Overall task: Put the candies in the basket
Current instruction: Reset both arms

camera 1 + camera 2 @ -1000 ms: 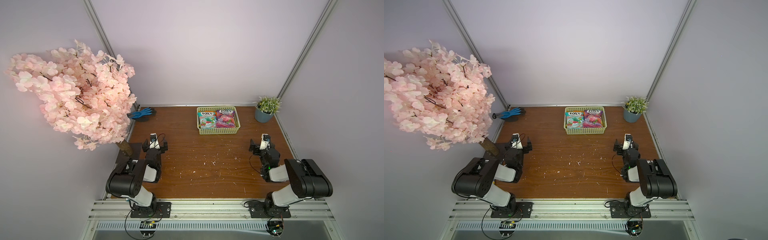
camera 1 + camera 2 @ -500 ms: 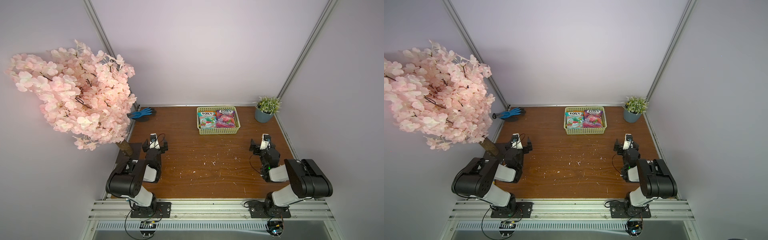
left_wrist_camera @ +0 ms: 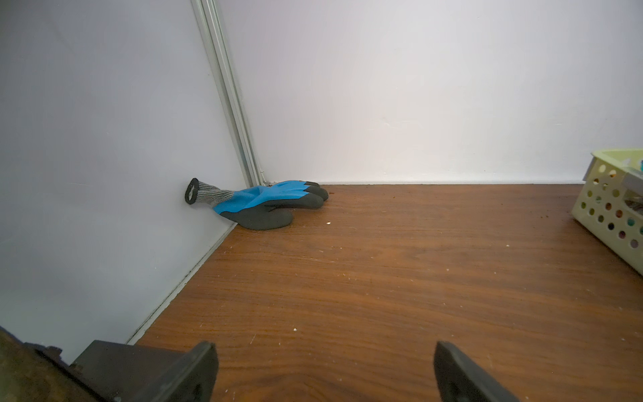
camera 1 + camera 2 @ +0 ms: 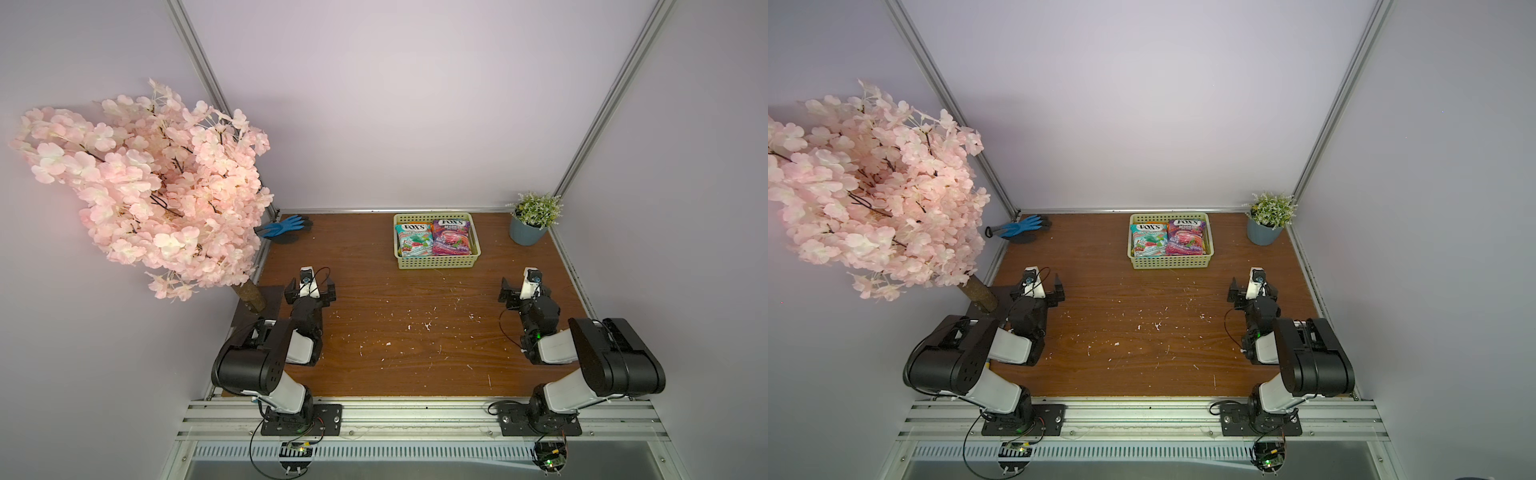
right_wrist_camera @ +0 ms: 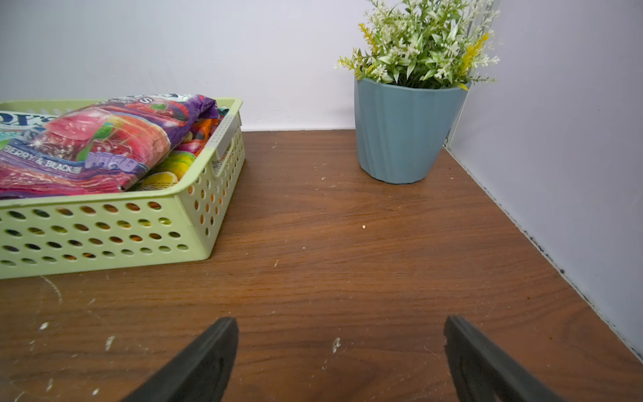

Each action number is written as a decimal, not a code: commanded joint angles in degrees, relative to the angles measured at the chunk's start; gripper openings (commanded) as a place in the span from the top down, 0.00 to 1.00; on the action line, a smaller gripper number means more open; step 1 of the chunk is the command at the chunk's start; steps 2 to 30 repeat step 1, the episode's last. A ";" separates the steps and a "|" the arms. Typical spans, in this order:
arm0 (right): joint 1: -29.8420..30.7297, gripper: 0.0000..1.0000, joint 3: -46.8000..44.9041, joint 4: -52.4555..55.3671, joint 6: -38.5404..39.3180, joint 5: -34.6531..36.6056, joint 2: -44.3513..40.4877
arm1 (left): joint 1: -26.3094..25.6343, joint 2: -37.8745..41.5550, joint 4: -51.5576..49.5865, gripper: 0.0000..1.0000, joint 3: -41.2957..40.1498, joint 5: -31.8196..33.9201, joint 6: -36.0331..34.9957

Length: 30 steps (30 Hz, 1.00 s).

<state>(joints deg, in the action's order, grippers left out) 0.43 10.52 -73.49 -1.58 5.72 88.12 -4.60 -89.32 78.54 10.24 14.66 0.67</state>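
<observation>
The pale yellow-green basket (image 4: 438,262) (image 4: 1171,262) stands at the back of the wooden table, in both top views. Inside it lie the candies: a teal bag (image 4: 413,240) (image 4: 1148,240) beside a purple bag (image 4: 451,237) (image 4: 1185,237). In the right wrist view the purple bag (image 5: 87,146) rests on orange ones (image 5: 181,160) within the basket (image 5: 104,236). My left gripper (image 4: 310,289) (image 4: 1038,291) (image 3: 323,348) and right gripper (image 4: 524,291) (image 4: 1252,291) (image 5: 340,322) sit low near the table's sides, both open and empty, well short of the basket (image 3: 605,212).
A blue glove (image 4: 286,228) (image 3: 271,205) lies in the back left corner. A blue-grey plant pot (image 4: 527,230) (image 5: 400,132) stands at the back right. A pink blossom tree (image 4: 158,187) overhangs the left side, its trunk (image 4: 249,295) beside my left arm. White crumbs dot the wood.
</observation>
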 commanded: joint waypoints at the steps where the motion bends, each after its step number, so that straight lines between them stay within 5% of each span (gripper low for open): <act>1: 0.32 0.01 0.45 -2.59 -0.70 0.53 -1.19 | 0.88 0.10 -0.15 0.00 0.39 -0.94 0.43; 30: 0.32 0.01 0.45 -2.59 -0.70 0.53 -1.19 | 0.88 0.10 -0.15 0.00 0.39 -0.94 0.43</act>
